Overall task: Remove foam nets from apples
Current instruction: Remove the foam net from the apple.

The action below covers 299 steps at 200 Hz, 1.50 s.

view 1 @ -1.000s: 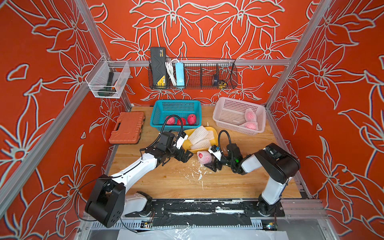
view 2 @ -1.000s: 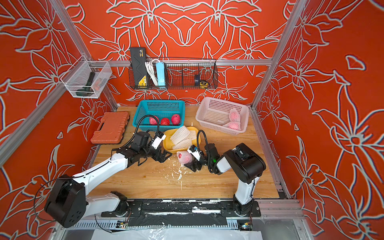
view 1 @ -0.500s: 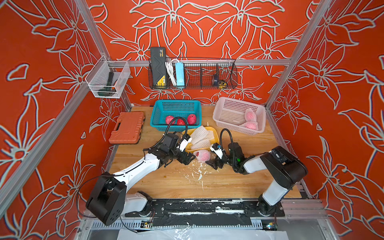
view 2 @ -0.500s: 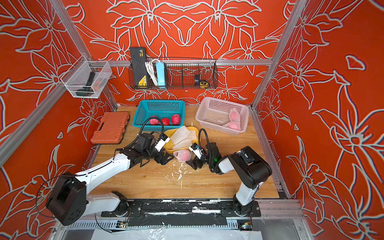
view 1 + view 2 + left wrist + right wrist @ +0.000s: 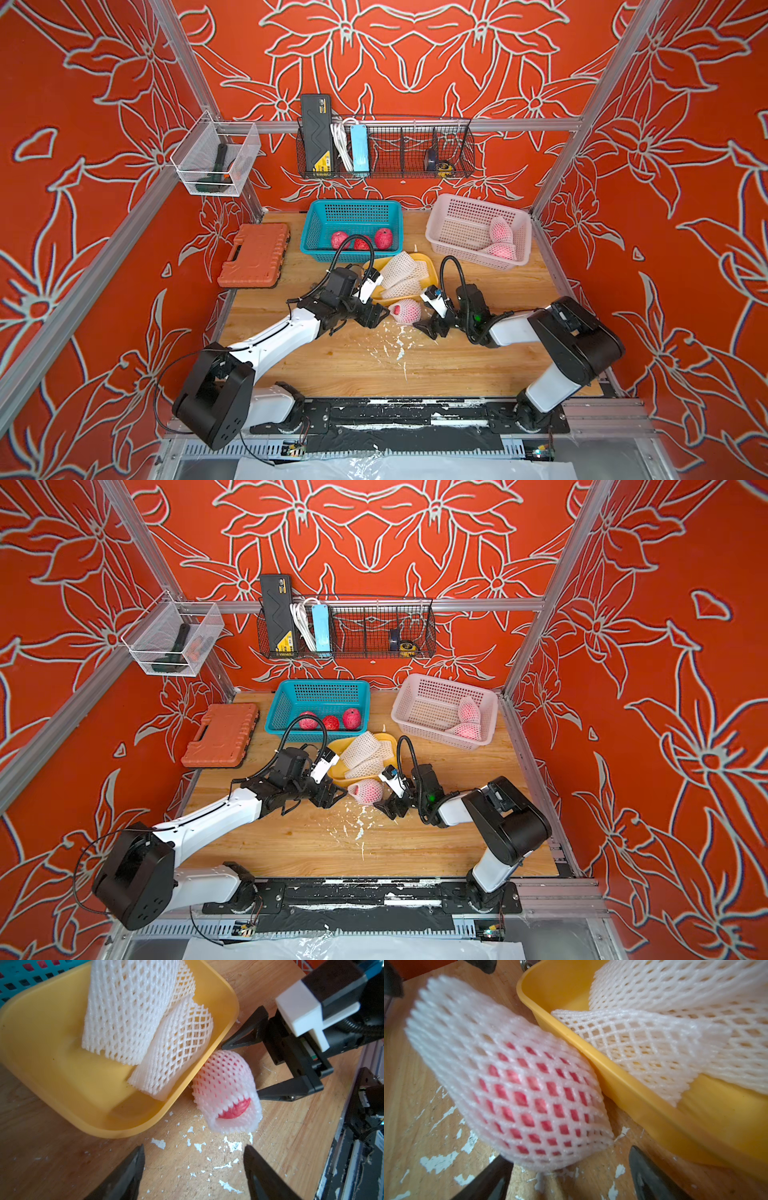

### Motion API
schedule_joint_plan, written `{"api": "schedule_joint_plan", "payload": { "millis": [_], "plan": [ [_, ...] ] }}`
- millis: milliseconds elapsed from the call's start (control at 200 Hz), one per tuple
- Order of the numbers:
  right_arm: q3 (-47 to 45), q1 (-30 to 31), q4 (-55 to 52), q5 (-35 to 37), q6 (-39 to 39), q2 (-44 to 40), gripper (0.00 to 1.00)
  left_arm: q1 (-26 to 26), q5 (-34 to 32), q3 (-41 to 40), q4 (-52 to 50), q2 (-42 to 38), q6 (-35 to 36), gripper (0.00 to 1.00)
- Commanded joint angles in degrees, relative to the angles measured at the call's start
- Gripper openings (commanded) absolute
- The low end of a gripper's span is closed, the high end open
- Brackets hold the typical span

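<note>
One apple in a foam net (image 5: 406, 311) (image 5: 365, 791) lies on the wooden table against the yellow tray (image 5: 432, 266). Its red skin shows at the net's open end (image 5: 234, 1109). My left gripper (image 5: 379, 319) (image 5: 193, 1151) stands open just left of that end, with nothing between its fingers. My right gripper (image 5: 426, 326) (image 5: 241, 1070) (image 5: 571, 1159) is open at the net's other end (image 5: 519, 1084), fingers either side without gripping. Empty foam nets (image 5: 401, 272) (image 5: 133, 1012) lie in the tray. Three bare apples (image 5: 361, 244) sit in the blue basket (image 5: 351, 208). Two netted apples (image 5: 500, 239) lie in the pink basket (image 5: 457, 216).
White foam crumbs (image 5: 395, 345) are scattered on the wood in front of the apple. An orange tool case (image 5: 254, 254) lies at the left edge of the table. A wire shelf (image 5: 386, 149) hangs on the back wall above the baskets.
My left gripper has moved right, up to the netted apple, and its jaws have narrowed somewhat. The right gripper has drawn back a little to the right. The apple has barely shifted.
</note>
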Motion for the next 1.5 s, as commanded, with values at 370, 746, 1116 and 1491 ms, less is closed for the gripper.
{"api": "schedule_joint_plan", "payload": {
  "millis": [370, 746, 1116, 1491],
  "plan": [
    [1.64, -0.09, -4.23, 0.29, -1.09, -2.62, 0.85, -0.21, 2.81, -1.66, 0.92, 2.72, 1.11, 0.64],
    [2.86, -0.09, -18.79, 5.2, -6.19, -17.29, 0.85, -0.22, 3.66, -2.51, 0.65, 3.17, 2.87, 0.61],
    [3.72, -0.13, -22.35, 5.25, -8.79, -22.24, 0.86, -0.48, 9.25, -0.73, 2.42, 5.98, 2.46, 0.35],
    [5.51, -0.02, -25.17, 0.97, -13.77, -23.36, 0.84, -0.74, 11.16, -0.52, 1.98, 4.65, 1.89, 0.1]
  ]
}}
